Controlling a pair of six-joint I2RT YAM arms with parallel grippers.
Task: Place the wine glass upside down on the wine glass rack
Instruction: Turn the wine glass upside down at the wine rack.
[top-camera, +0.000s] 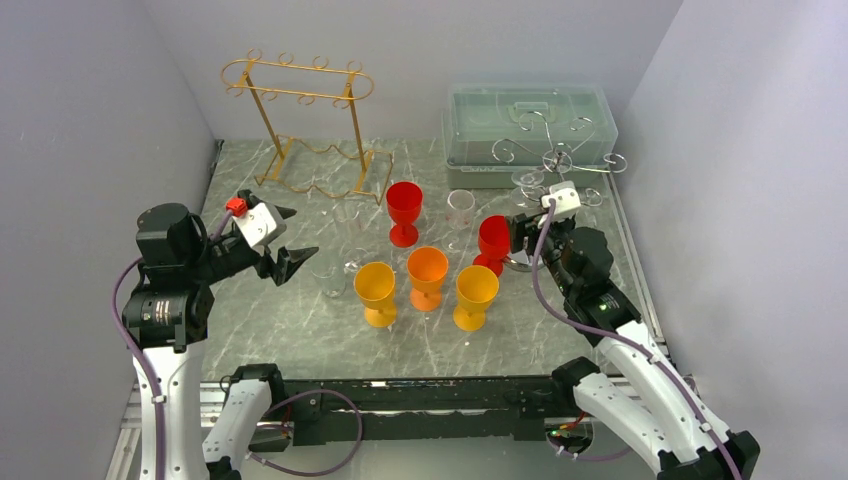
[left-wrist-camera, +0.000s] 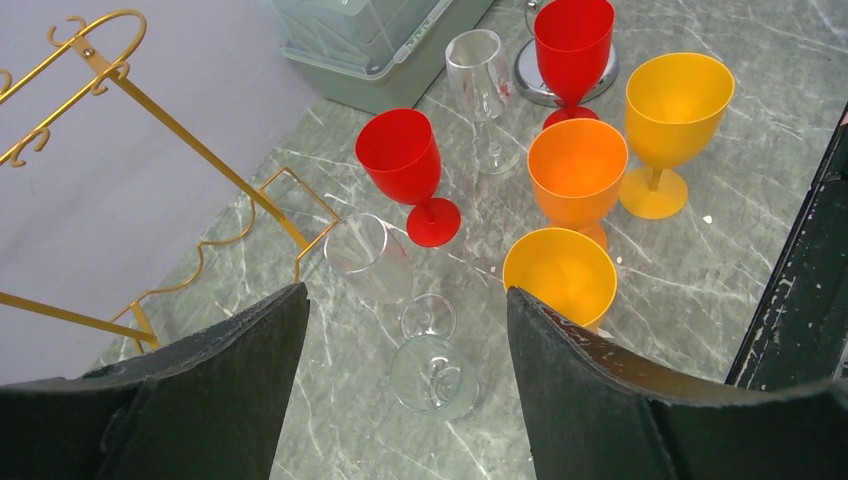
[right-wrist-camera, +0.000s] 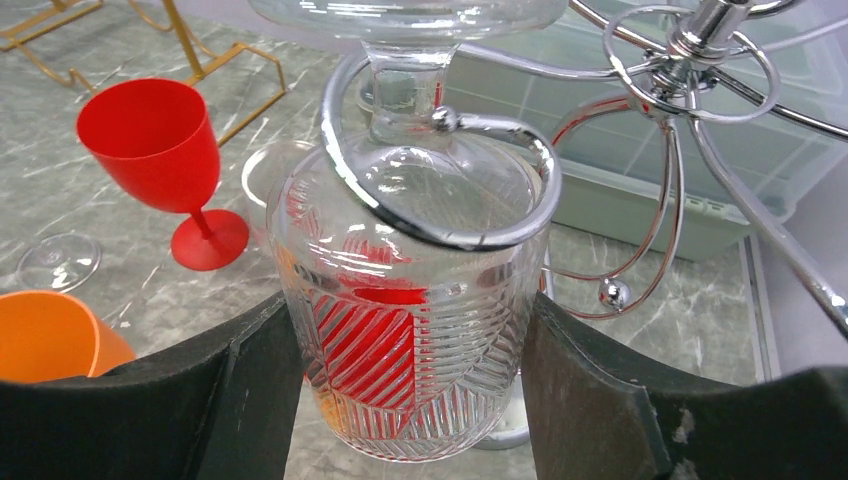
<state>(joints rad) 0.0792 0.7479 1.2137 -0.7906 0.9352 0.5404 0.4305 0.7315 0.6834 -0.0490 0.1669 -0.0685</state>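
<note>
Wine glass (right-wrist-camera: 420, 330) hangs upside down, stem hooked in the chrome rack's (right-wrist-camera: 700, 35) loop, bowl clasped between the right jaws; left jaws gape empty. A crooked release could drag it off the hook onto the red goblet (right-wrist-camera: 150, 140).

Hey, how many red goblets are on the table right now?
2. One red goblet stands mid-table before the gold rack; the other red goblet stands beside the chrome rack.
</note>
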